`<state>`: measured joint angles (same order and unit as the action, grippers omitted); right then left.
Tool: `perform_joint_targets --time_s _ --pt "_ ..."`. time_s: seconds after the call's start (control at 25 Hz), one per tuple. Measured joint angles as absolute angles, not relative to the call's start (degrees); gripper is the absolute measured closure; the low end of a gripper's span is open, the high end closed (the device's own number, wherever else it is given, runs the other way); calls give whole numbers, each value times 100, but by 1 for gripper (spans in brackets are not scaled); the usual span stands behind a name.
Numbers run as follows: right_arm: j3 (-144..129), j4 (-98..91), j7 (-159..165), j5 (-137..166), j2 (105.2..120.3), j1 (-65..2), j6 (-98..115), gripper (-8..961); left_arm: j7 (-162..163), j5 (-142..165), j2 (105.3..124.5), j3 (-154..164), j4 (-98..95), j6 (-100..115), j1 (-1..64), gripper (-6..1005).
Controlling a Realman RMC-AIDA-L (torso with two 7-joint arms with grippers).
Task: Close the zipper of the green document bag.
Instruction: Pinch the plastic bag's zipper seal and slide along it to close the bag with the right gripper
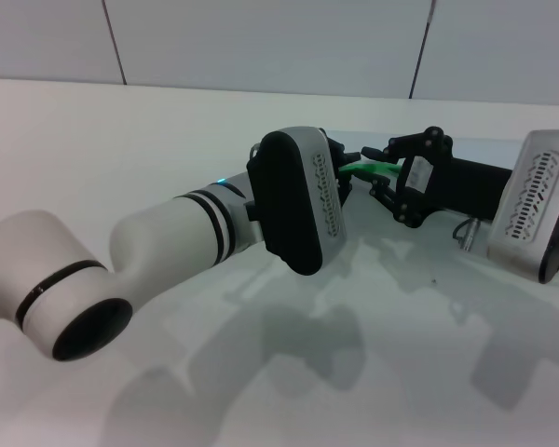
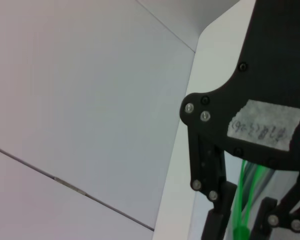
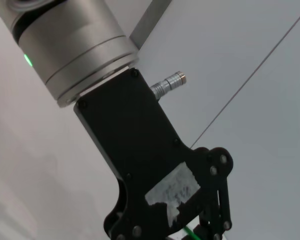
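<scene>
Only the bright green zipper [image 1: 365, 168] of the green document bag shows, as a short strip held above the white table between my two grippers. The bag's clear body is hidden behind the arms. My right gripper [image 1: 380, 170] reaches in from the right. In the left wrist view its fingers [image 2: 219, 222] close in on both sides of the green zipper [image 2: 246, 200]. My left gripper [image 1: 347, 166] meets the strip from the left, mostly hidden behind its own wrist housing [image 1: 298, 200]. The right wrist view shows the left gripper's black body [image 3: 150, 170] and a sliver of green [image 3: 190, 232].
The white table [image 1: 121, 140] runs back to a pale panelled wall [image 1: 261, 37]. My left forearm [image 1: 168, 242] crosses the front of the view. The right arm's white housing [image 1: 536, 205] is at the right edge, with a loose cable [image 1: 466, 233] beside it.
</scene>
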<state>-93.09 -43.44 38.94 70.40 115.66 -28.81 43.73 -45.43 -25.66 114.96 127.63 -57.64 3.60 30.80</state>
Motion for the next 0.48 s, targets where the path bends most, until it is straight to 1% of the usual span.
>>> perform_joint_targets --time_s 0.24,0.48 --pt "-9307 -4372 3893 7040 11567 -2864 4374 740 -4544 -2566 11496 12753 -5746 361 3076 873" --pt "-9301 -4353 3894 7028 11571 -2873 4362 783 -4544 -2566 11496 12745 -5745 361 3076 869"
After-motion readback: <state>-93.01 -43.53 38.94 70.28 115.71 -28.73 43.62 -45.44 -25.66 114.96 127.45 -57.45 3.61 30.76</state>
